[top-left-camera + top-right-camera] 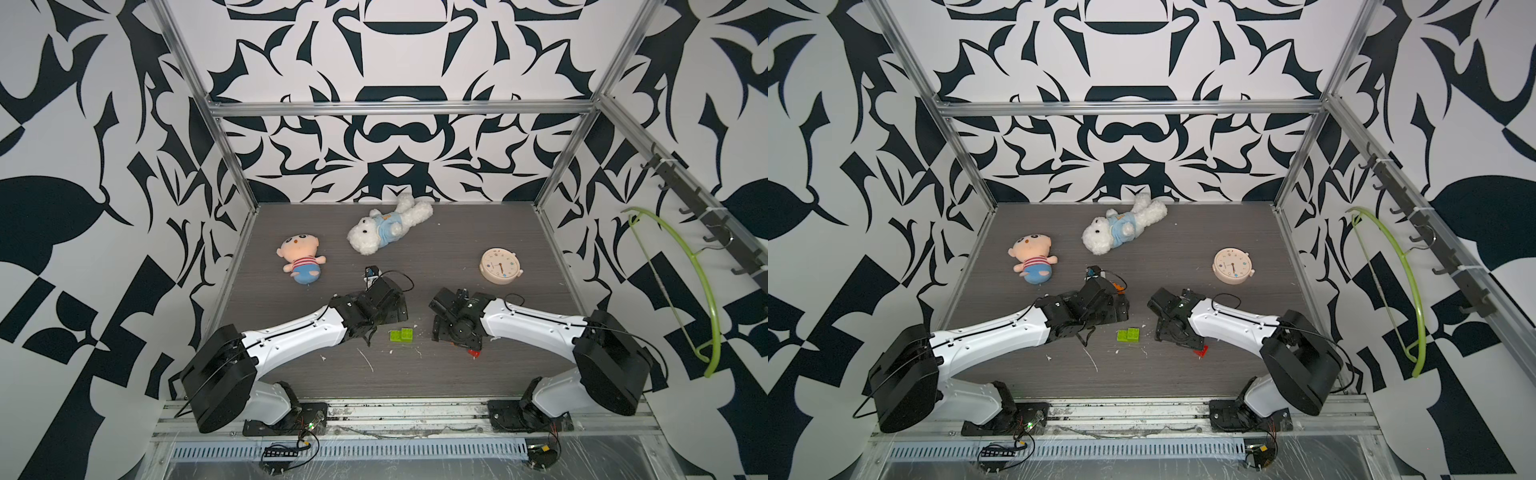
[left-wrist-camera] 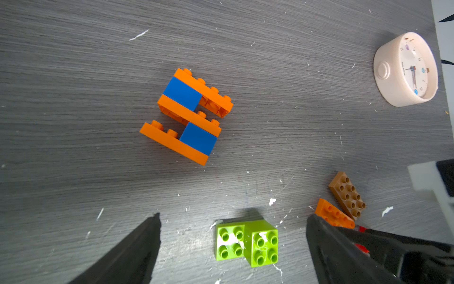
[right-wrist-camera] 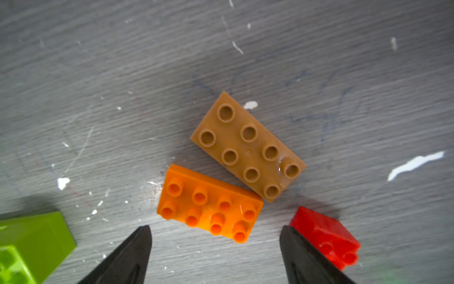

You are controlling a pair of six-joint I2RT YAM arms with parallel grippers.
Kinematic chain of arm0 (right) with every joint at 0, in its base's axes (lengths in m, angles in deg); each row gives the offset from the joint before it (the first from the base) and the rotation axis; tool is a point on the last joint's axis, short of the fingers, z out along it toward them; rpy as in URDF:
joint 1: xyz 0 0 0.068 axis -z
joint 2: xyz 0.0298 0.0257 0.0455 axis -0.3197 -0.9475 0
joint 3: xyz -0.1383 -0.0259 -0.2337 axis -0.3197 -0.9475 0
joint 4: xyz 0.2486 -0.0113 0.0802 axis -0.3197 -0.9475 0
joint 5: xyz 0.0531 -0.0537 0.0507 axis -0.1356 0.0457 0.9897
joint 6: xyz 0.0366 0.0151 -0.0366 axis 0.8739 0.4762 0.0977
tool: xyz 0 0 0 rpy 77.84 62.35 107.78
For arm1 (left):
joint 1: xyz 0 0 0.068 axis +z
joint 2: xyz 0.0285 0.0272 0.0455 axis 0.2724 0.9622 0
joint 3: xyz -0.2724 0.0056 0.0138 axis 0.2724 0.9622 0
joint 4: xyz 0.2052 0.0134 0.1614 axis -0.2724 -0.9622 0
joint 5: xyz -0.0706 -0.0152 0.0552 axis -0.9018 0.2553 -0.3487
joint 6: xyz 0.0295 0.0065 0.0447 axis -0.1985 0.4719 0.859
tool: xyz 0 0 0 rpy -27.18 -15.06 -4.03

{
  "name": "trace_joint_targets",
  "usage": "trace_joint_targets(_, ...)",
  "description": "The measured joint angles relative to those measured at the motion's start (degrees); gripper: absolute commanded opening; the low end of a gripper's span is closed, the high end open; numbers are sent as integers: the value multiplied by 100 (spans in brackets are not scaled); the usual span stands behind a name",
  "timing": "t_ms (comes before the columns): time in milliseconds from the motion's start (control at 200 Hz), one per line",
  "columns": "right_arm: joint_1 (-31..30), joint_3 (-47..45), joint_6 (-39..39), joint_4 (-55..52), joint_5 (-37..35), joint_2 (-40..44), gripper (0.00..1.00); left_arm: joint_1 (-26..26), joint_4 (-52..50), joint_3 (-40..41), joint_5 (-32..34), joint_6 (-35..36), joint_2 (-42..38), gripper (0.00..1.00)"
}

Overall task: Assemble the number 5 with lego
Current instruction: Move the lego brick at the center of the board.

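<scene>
Orange and blue lego (image 2: 186, 115) is already clicked together into what reads as a blocky 5. Three orange bars are joined by two blue blocks, and it's laid on its side, well apart from the clock (image 2: 405, 68). So the build is judged pretty much done.

Left loose, nearer the robot than the clock, are a green pair (image 2: 247, 242), a tan brick (image 3: 248, 147), an orange brick (image 3: 208, 204) and a red brick (image 3: 324, 236).

Left gripper (image 2: 233, 217) and right gripper (image 3: 215, 228) are both seen spread apart, with nothing held.

Bright, even overhead light casts soft, short shadows on the table (image 2: 73, 98), glare whitens studs of the green bricks (image 2: 260, 243), and the right wrist view blurs toward its edges.
</scene>
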Motion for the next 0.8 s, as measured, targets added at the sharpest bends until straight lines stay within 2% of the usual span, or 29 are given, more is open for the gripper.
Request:
trace_joint_targets(170, -22, 13, 66, 127, 11, -13, 95, 0, -33, 0, 31, 0, 0, 99)
trace_joint_targets(395, -22, 13, 153, 229, 31, -26, 96, 0, -37, 0, 46, 2, 0, 99)
trace_joint_targets(800, -13, 13, 227, 297, -22, -350, 93, 0, -37, 0, 48, 7, 0, 99)
